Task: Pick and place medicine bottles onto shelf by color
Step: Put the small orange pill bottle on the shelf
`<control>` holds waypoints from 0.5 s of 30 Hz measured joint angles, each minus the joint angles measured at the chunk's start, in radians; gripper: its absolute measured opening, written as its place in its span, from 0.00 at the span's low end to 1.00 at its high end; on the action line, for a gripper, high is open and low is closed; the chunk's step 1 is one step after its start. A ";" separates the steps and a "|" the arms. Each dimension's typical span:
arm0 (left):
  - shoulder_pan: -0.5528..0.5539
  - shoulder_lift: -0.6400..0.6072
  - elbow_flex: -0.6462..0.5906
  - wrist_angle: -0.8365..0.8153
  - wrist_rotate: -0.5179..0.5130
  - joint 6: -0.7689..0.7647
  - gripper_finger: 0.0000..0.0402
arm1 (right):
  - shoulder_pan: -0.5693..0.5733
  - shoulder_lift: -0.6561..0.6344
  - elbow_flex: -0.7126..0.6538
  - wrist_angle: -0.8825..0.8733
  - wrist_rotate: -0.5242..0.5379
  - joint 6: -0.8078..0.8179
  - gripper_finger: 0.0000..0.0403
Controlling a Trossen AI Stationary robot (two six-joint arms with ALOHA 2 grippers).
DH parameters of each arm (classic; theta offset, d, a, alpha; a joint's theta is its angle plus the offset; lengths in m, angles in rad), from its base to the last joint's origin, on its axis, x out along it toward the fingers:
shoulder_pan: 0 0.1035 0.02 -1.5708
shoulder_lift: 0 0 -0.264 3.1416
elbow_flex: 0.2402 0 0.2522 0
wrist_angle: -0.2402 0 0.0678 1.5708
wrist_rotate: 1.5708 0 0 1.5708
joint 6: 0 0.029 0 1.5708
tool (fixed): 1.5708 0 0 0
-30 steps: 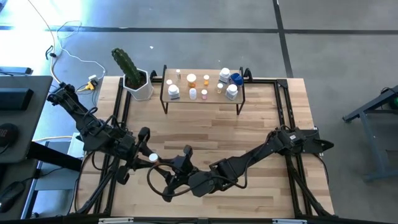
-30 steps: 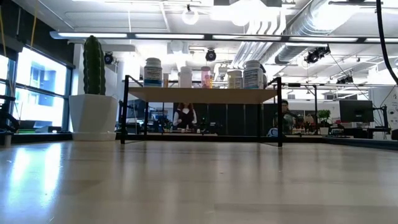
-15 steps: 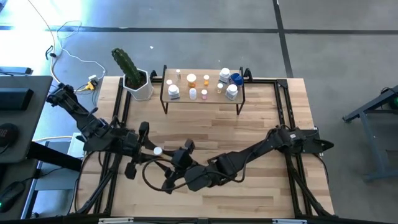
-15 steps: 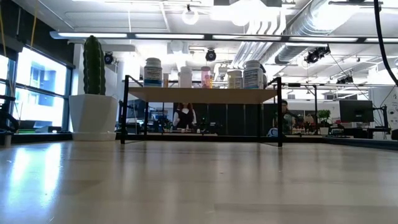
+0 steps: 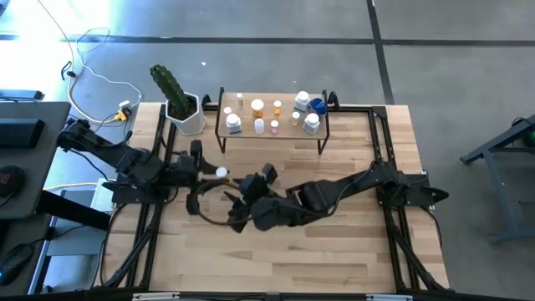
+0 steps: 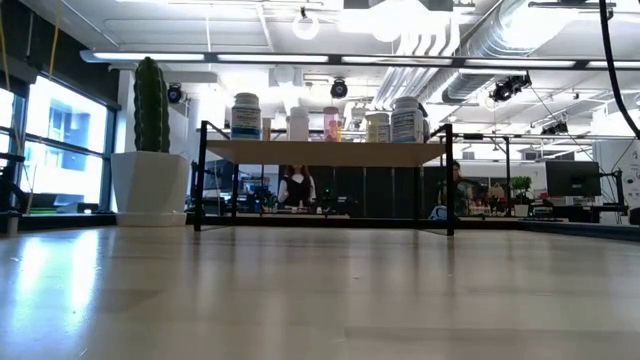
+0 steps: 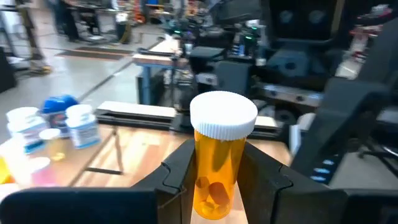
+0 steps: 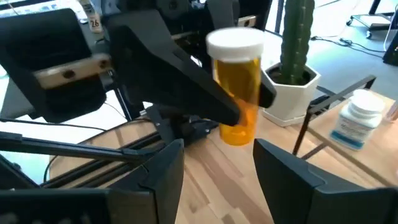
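The orange medicine bottle [image 7: 217, 168], white-capped, stands upright in my left gripper [image 7: 217, 155], which is shut on it above the table's left middle [image 5: 213, 173]. My right gripper [image 8: 219, 149] is open just to the bottle's right [image 5: 242, 182]. Its fingers are on either side of the bottle's line and short of it, touching nothing. The shelf [image 5: 272, 135] stands on its black legs at the far edge. On it stand several medicine bottles [image 5: 257, 107], white, orange, pink and one blue [image 5: 317, 106]. Neither gripper shows in the low view. My left gripper pinches the orange bottle's clear body [image 7: 214, 180], below the cap, between its two fingers [image 7: 180, 162]. The fingers lie about level and come from the table's left side. The bottle is upright with its cap [image 8: 235, 42] up, and its base [image 8: 236, 138] hangs clear of the table.
A white hexagonal pot with a green cactus [image 5: 185, 115] stands left of the shelf. Black frame rails [image 5: 380, 142] run along the table's sides. Bare wood [image 5: 334, 159] lies between the arms and the shelf. People show in the room beyond the table [image 6: 298, 188].
Both grippers have moved toward the far edge, toward the shelf. The left one has also swung a little to the right. The orange bottle has gone along in the left gripper, staying upright and clear of the table.
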 joint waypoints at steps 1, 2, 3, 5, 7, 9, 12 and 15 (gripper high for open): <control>0.019 0.000 0.000 0.001 0.000 0.003 0.22 | -0.006 -0.009 0.000 -0.012 -0.009 -0.003 0.46; 0.039 -0.001 0.000 0.001 0.001 0.006 0.22 | -0.013 -0.017 0.000 -0.026 -0.014 -0.004 0.46; 0.056 0.000 0.000 0.001 0.001 0.007 0.22 | -0.020 -0.025 0.000 -0.037 -0.020 -0.004 0.46; 0.091 0.000 0.000 -0.002 0.001 0.008 0.22 | -0.033 -0.039 0.000 -0.066 -0.022 -0.005 0.46; 0.124 0.000 0.000 -0.003 0.002 0.022 0.22 | -0.047 -0.054 0.000 -0.098 -0.026 -0.007 0.46; 0.156 0.000 0.000 -0.003 0.019 0.032 0.22 | -0.061 -0.074 0.000 -0.143 -0.032 -0.007 0.46; 0.204 0.000 0.000 -0.004 0.043 0.042 0.22 | -0.087 -0.101 0.000 -0.201 -0.066 -0.007 0.46; 0.251 0.000 0.000 -0.006 0.058 0.042 0.22 | -0.113 -0.123 0.000 -0.241 -0.092 -0.036 0.46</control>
